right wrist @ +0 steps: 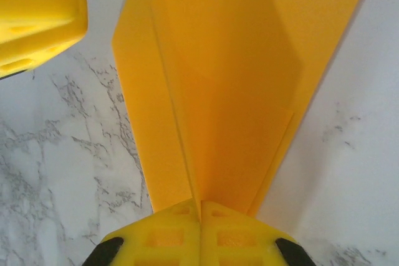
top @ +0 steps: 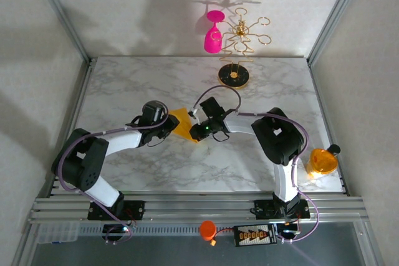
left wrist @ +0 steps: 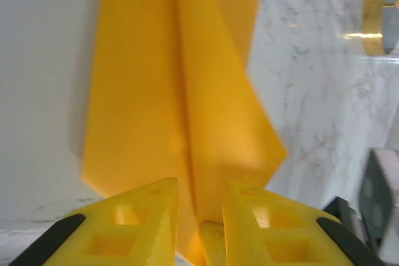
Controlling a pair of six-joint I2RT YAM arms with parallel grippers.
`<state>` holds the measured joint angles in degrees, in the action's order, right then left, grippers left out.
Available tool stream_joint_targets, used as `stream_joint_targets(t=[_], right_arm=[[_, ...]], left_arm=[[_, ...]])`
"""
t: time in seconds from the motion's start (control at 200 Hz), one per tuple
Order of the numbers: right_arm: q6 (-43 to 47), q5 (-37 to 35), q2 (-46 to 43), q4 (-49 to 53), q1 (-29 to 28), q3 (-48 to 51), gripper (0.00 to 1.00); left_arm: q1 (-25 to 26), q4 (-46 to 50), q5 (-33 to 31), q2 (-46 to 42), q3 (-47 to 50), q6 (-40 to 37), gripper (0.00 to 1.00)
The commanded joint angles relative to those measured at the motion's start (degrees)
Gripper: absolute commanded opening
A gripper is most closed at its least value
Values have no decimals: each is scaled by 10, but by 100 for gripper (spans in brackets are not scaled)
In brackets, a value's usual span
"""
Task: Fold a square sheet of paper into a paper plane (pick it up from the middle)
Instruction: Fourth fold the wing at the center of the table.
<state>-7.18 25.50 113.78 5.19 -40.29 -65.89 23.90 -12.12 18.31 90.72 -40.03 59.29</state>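
Near the middle of the counter (top: 124, 85), a partly folded orange paper (top: 181, 123) sat between both arms, its centre crease running from one to the other. The right fingers (right wrist: 209, 219) were closed flat on one end. The left fingers (left wrist: 169, 199) stood slightly apart astride the crease; whether they pinched it was unclear. The overhead view showed both arms equally near.

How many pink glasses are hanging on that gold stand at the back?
1: the pink wine glass hangs upside down at the left of the gold stand; none looks hidden.
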Motion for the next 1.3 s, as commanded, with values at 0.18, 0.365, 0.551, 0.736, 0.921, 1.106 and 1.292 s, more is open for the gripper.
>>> stream_joint_targets(t=[0.18, 0.365, 0.551, 0.736, 0.921, 1.106, 1.292], right_arm=[[-28, 41, 27, 33, 20, -12, 5], [-38, 46, 29, 29, 26, -7, 6], [-37, 51, 33, 29, 27, -9, 6], [-36, 51, 34, 30, 27, -10, 6], [-36, 51, 35, 32, 27, -10, 6], [-37, 50, 37, 32, 27, -10, 7], [-37, 49, 38, 32, 27, -9, 7]], left_arm=[[13, -62, 46, 42, -3, -20, 29], [16, -58, 44, 51, -2, -27, 31], [17, -58, 47, 65, -8, -34, 34], [19, -60, 51, 79, -16, -37, 38], [19, -51, 50, 78, -24, -37, 39], [19, -39, 43, 60, -33, -47, 38], [21, -28, 45, 88, -33, -45, 40]])
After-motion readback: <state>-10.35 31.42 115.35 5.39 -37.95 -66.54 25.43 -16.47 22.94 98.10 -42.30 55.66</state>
